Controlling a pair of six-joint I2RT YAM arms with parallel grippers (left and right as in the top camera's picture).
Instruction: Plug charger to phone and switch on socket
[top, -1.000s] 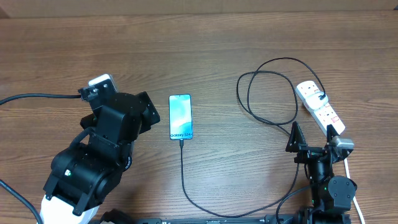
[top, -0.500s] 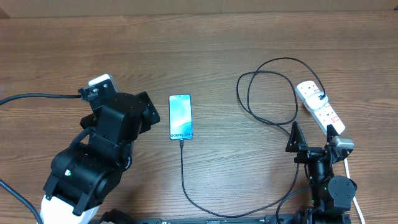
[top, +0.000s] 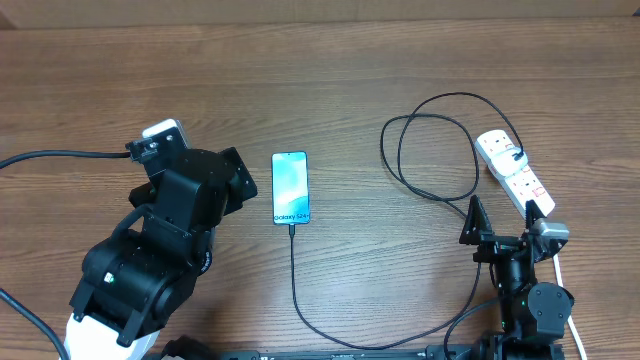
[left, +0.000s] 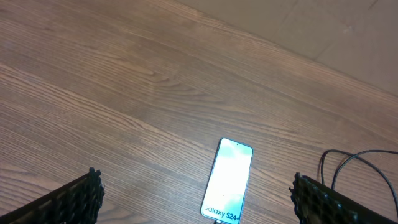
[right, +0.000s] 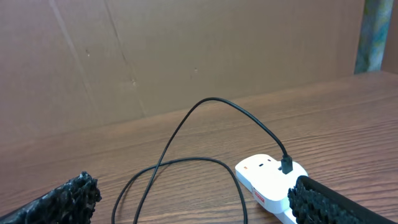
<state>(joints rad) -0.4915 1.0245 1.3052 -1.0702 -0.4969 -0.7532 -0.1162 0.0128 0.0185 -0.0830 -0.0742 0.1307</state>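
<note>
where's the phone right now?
Overhead view: the phone lies flat left of centre, just right of the left arm, with the charger meeting its near end. The socket is far to the right.

- Overhead camera: fixed above, looking straight down on the whole wooden table (top: 350, 60), far enough away to take in the phone (top: 290, 188), charger (top: 293, 265) and socket (top: 513, 172).
- Left wrist camera: raised, tilted down and forward across the table; it shares the phone (left: 228, 180) with the overhead view.
- Right wrist camera: low, near the tabletop, facing almost level toward a brown wall (right: 186, 50); it shares the socket (right: 267, 177) and charger loop (right: 211, 99) with the overhead view, seen close.
</note>
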